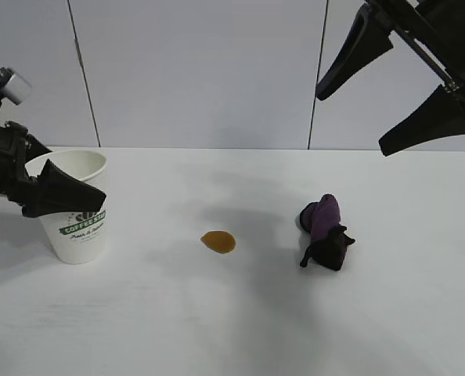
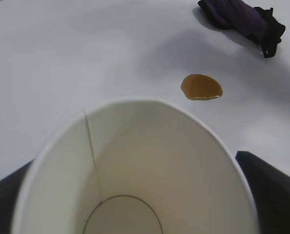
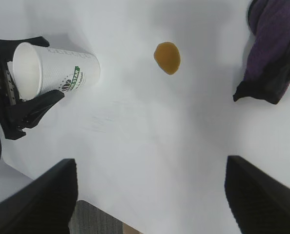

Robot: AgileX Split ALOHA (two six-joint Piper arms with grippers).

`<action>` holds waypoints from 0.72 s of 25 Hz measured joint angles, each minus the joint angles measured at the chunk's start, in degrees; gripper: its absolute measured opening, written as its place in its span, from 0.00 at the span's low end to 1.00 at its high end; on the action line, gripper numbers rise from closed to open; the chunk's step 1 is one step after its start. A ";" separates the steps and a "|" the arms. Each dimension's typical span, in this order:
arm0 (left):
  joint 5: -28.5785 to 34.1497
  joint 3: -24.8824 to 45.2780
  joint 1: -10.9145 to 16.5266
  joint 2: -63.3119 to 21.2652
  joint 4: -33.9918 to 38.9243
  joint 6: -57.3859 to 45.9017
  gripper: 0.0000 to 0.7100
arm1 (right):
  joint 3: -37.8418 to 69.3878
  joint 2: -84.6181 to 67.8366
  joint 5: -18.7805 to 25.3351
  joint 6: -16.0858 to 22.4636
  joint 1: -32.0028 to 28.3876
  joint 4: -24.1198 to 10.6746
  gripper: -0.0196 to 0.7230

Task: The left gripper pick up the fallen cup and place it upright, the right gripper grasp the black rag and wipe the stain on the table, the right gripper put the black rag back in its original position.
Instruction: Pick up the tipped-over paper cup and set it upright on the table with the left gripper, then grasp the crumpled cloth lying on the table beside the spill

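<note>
One cup (image 1: 76, 211), standing between the left gripper's (image 1: 56, 182) two fingers (image 1: 64, 192). One stain (image 1: 218, 241) and one black rag (image 1: 325, 232) on the single surface (image 1: 217, 313), both well apart from the right gripper's (image 1: 393, 94) two fingers (image 1: 420, 121). Two grippers altogether.

Paper, cloth, matt plastic and a wet blot on a smooth pale top

The cup (image 1: 76, 215) looks like white paper – matt, with a seam down its smooth inner wall; the table (image 1: 217, 313) is smooth and faintly sheened. The black rag (image 1: 326, 233) is soft, matt cloth, black and purple. The stain (image 1: 218, 241) is glossy, wet-looking liquid. The fingers of the left gripper (image 1: 60, 190) and right gripper (image 1: 389, 98) appear matt black – perhaps plastic.
</note>
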 joint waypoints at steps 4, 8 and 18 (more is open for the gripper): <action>-0.67 0.06 0.00 -2.25 0.59 -1.19 0.97 | 0.00 0.00 0.00 0.00 0.00 0.00 0.79; -1.29 0.06 0.00 -5.71 1.20 -2.51 0.98 | 0.00 0.00 0.00 0.00 0.00 0.00 0.79; -1.29 0.38 0.00 -24.84 1.67 -24.19 0.97 | 0.00 0.00 -0.06 0.00 0.00 0.05 0.79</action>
